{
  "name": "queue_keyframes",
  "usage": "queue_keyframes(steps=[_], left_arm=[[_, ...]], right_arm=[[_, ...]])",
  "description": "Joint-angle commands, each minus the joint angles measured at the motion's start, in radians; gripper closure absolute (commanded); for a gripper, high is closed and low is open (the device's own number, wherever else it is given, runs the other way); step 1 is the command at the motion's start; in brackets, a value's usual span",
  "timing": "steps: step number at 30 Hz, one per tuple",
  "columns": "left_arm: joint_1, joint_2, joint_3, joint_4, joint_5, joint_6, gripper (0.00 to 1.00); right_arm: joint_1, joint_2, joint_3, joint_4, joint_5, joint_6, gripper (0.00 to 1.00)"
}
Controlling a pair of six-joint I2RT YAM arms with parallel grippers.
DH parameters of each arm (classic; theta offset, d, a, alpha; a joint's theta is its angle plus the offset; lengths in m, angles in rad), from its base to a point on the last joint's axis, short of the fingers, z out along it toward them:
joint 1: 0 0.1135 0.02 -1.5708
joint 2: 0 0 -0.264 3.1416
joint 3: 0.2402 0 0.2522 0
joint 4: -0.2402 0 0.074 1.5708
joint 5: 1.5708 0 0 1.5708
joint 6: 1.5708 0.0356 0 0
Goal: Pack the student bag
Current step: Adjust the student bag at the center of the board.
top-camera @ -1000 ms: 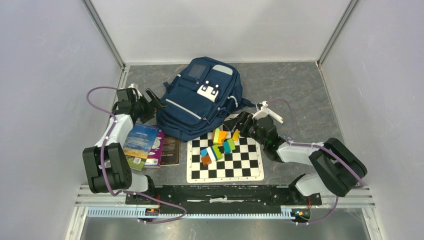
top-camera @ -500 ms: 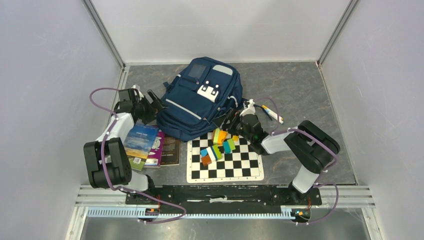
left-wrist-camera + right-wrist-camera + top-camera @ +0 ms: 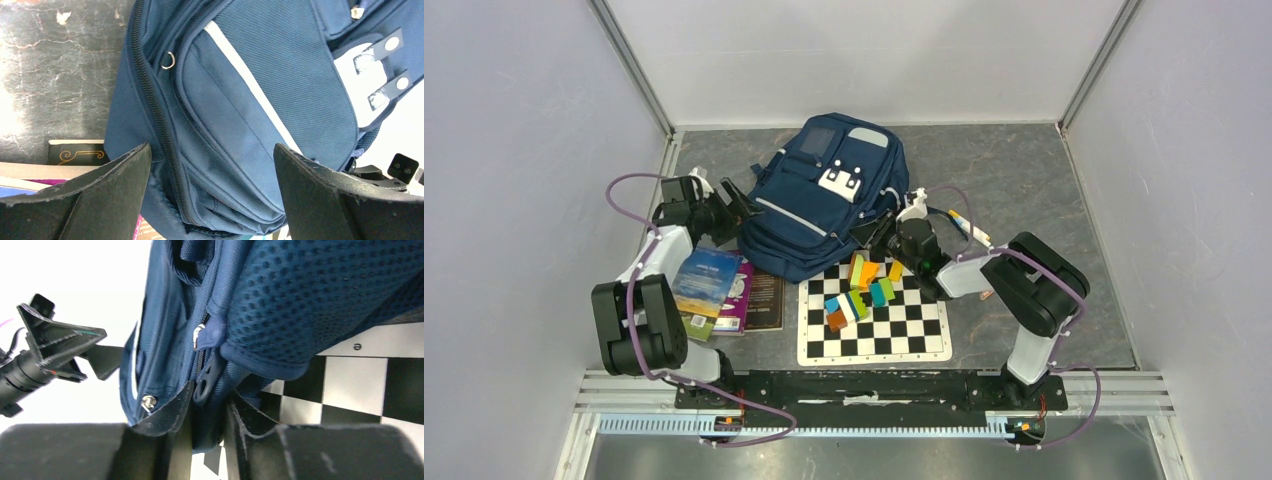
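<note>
The large navy blue fabric student bag [image 3: 829, 205] lies on the grey marbled table [image 3: 1024, 170], its long axis slanting near-left to far-right. My right tool [image 3: 210, 395] pinches fabric at its near-right zipper edge. My left tool [image 3: 211, 150] gapes wide, facing its left side.

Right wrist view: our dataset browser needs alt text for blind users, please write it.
The right gripper pinches a fold of navy fabric at the edge of the student bag, beside a dark zipper pull and under mesh padding. A chessboard lies beneath at right.
</note>
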Motion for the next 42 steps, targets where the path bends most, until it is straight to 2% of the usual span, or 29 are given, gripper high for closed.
queue_keyframes(steps=[1,4,7,9,15,20,25,26,28,30,31,32,34,38,42], left_arm=[[-0.011,-0.106,-0.010,0.105,0.096,-0.003,0.03],[-0.009,-0.199,-0.028,0.108,0.006,0.029,0.02],[-0.008,-0.318,-0.080,0.101,-0.188,0.036,0.01],[-0.008,-0.376,-0.101,0.090,-0.257,0.045,0.00],[-0.008,-0.396,-0.116,0.082,-0.242,0.041,0.00],[-0.008,-0.376,-0.109,0.073,-0.231,0.039,0.00],[-0.009,-0.367,-0.112,0.089,-0.195,0.035,0.00],[-0.009,-0.362,-0.112,0.094,-0.174,0.034,0.00],[-0.011,-0.351,-0.111,0.102,-0.138,0.032,0.00],[-0.013,-0.344,-0.111,0.104,-0.119,0.032,0.00],[-0.013,-0.344,-0.109,0.105,-0.114,0.033,0.00],[-0.014,-0.343,-0.111,0.108,-0.108,0.032,0.00],[-0.017,-0.337,-0.112,0.117,-0.094,0.028,0.00],[-0.023,-0.310,-0.111,0.125,-0.055,0.013,0.01],[-0.033,-0.286,-0.107,0.130,-0.030,0.002,0.02]], right_arm=[[0.006,-0.110,0.054,0.094,-0.018,0.008,0.84],[0.006,-0.218,0.056,0.050,-0.031,-0.016,1.00],[0.004,-0.331,0.068,-0.062,-0.027,-0.084,1.00],[-0.012,-0.391,0.067,-0.122,-0.040,-0.130,1.00],[-0.126,-0.433,0.090,-0.354,-0.222,-0.266,1.00],[-0.252,-0.415,0.085,-0.467,-0.388,-0.344,1.00],[-0.329,-0.362,0.128,-0.559,-0.434,-0.451,0.99],[-0.343,-0.339,0.149,-0.582,-0.438,-0.477,0.91],[-0.359,-0.304,0.181,-0.619,-0.431,-0.525,0.68],[-0.366,-0.298,0.197,-0.662,-0.393,-0.572,0.36],[-0.366,-0.309,0.191,-0.680,-0.358,-0.597,0.25],[-0.366,-0.327,0.176,-0.682,-0.327,-0.607,0.18],[-0.366,-0.376,0.128,-0.670,-0.285,-0.613,0.11],[-0.365,-0.507,-0.010,-0.628,-0.243,-0.578,0.03],[-0.344,-0.641,-0.184,-0.525,-0.241,-0.484,0.02]])
